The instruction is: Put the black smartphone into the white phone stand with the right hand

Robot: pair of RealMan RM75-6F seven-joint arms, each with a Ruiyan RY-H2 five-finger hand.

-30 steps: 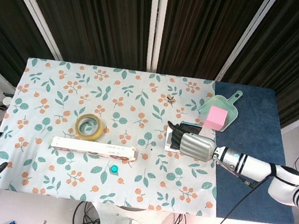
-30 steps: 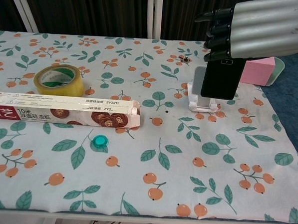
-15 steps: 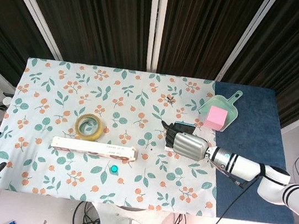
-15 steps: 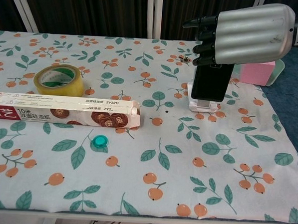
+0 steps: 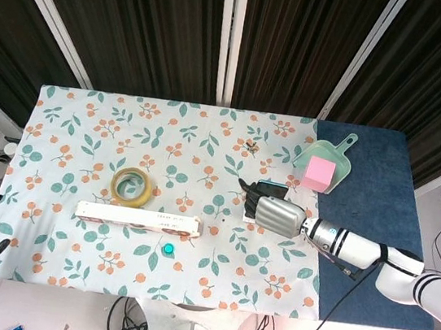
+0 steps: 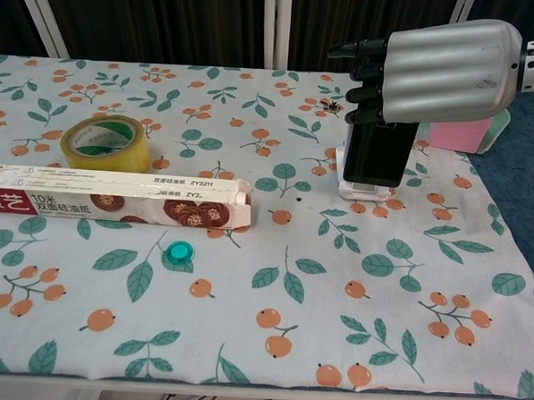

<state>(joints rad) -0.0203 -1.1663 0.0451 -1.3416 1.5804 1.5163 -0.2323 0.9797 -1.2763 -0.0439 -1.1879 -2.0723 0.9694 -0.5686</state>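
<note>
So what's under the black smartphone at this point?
The white phone stand: the black smartphone has its lower edge in the stand's lip. The right hand covers the phone's top, so its grip there is hidden.

The head view looks steeply down on the whole table (image 5: 71, 115) from above its near edge. The chest view faces across it, low and close; both share the tape roll (image 5: 131, 186) (image 6: 105, 143).

Right hand (image 6: 439, 73) lower and further left than 1.0 s ago. Black smartphone (image 6: 379, 152) down from raised position, lower edge now seated in white phone stand (image 6: 362, 188). Fingers (image 6: 370, 71) remain over phone top.
</note>
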